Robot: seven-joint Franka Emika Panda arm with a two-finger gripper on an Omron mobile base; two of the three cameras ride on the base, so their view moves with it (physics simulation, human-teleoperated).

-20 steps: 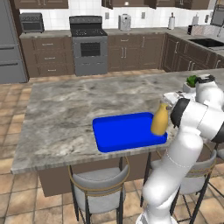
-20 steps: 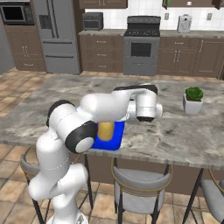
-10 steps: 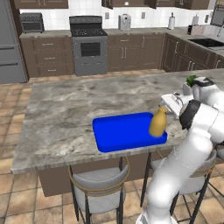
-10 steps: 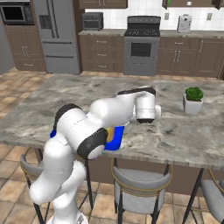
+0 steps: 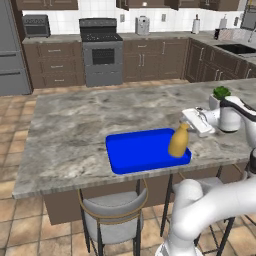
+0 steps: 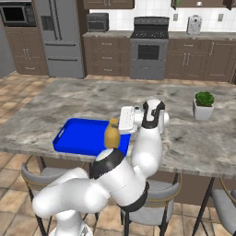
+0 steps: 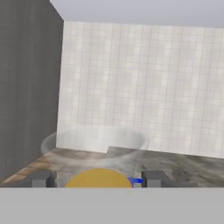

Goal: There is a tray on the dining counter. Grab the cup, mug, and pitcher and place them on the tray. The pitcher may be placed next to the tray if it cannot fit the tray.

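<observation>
Right now I see the small yellow-orange bottle-shaped pitcher point(image 5: 179, 141) standing upright on the bright blue flat tray point(image 5: 140, 152) at its right end, the white two-finger gripper point(image 5: 196, 122) just beyond, jaws apart and holding nothing. I'd lift straight away, avoiding a tip.

Upright yellow-orange pitcher point(image 5: 179, 141) on blue tray point(image 5: 137, 152)

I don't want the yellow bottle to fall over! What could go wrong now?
The pitcher stands upright at the right end of the tray, close to its rim, so a bump might tip it off onto the dining counter. The gripper is open and right beside the pitcher's neck; if it swings sideways as it leaves, a finger could knock it over. A small potted plant stands nearby, and a wide swing of the arm might hit it.
</observation>
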